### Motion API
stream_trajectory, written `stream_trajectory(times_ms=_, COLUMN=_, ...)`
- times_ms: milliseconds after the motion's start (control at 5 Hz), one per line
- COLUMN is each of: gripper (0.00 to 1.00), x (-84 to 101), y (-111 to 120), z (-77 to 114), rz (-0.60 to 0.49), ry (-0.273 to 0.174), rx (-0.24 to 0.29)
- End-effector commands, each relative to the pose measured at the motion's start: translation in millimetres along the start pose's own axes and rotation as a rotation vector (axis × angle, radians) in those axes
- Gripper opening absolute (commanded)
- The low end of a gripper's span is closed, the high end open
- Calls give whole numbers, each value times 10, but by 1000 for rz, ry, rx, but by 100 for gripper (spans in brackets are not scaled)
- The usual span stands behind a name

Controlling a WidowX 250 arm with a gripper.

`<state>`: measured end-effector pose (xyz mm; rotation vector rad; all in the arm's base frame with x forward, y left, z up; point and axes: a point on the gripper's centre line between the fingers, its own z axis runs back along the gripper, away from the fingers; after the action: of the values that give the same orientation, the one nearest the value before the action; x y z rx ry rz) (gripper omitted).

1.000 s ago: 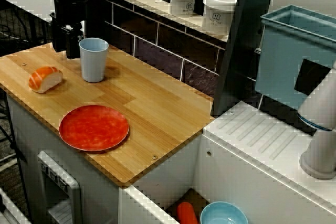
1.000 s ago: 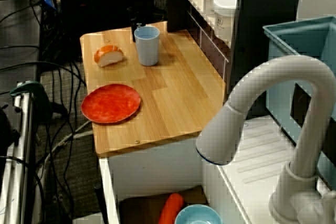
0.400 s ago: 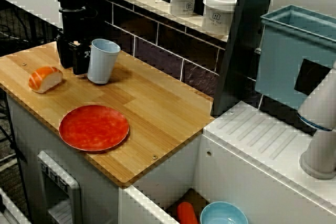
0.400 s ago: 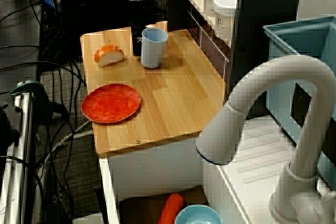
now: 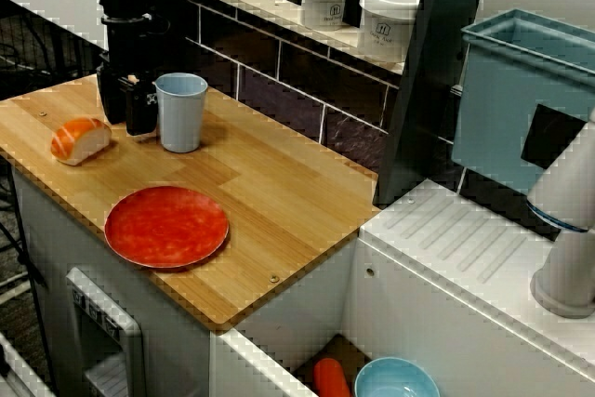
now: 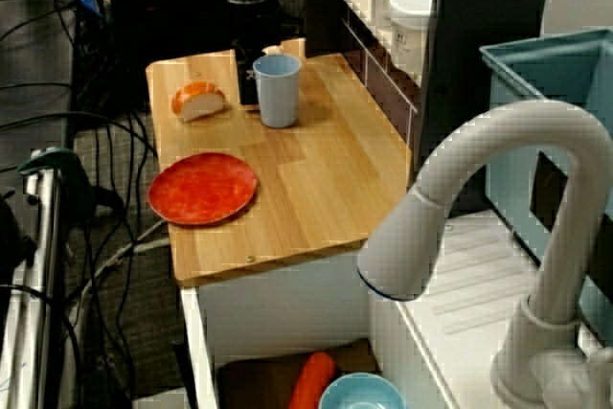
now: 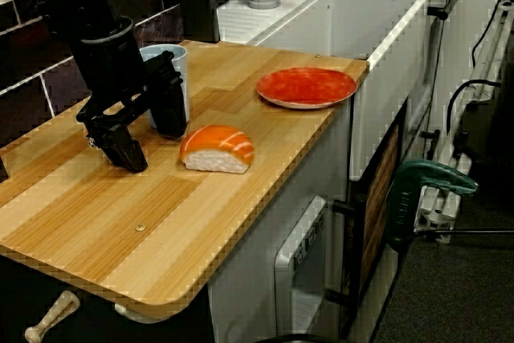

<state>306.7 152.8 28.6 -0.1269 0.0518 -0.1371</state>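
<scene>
My black gripper (image 5: 126, 113) stands low over the back left of the wooden counter (image 5: 279, 192), open, with nothing between its fingers. Its right finger (image 5: 141, 107) is pressed close against the left side of an upright light blue cup (image 5: 182, 113). In the view from the counter's end, that finger (image 7: 169, 102) covers most of the cup (image 7: 163, 51), and the gripper (image 7: 148, 130) almost reaches the wood. A piece of salmon sushi (image 5: 80, 139) lies just in front of the gripper. A red plate (image 5: 166, 226) sits nearer the counter's front edge.
Two white jars (image 5: 389, 20) stand on the tiled shelf behind the counter. A teal bin (image 5: 521, 90) and a white faucet (image 6: 498, 237) are at the right. The sink below holds a blue bowl (image 5: 397, 380) and an orange item (image 5: 330, 378). Cables hang left of the counter (image 6: 86, 141).
The gripper came down from behind the cup to its left side. It pushed the cup a little to the right and tipped it. The cup now stands upright again.
</scene>
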Motion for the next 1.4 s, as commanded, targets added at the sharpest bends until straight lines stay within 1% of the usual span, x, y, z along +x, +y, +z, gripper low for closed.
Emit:
stream_trajectory(times_ms=0, gripper=100, x=-54, y=-86, z=304, rz=-63, ry=-84, rx=53)
stream_trajectory(times_ms=200, gripper=100, x=-74, y=-116, z=273, rz=-50, ry=-86, rx=39)
stream_trajectory(times_ms=400, gripper=100, x=-100, y=-145, z=284, rz=-75, ry=-100, rx=54)
stream_trajectory(times_ms=600, gripper=100, x=-108, y=-111, z=328, rz=-200, ry=-133, rx=68)
stream_trajectory(times_ms=800, gripper=100, x=-94, y=-125, z=373, rz=-359, ry=-132, rx=57)
stream_trajectory(times_ms=1000, gripper=100, x=-74, y=-159, z=430, rz=-609, ry=-122, rx=40)
stream_trajectory(times_ms=1200, gripper=100, x=-57, y=-193, z=460, rz=-773, ry=-86, rx=-2)
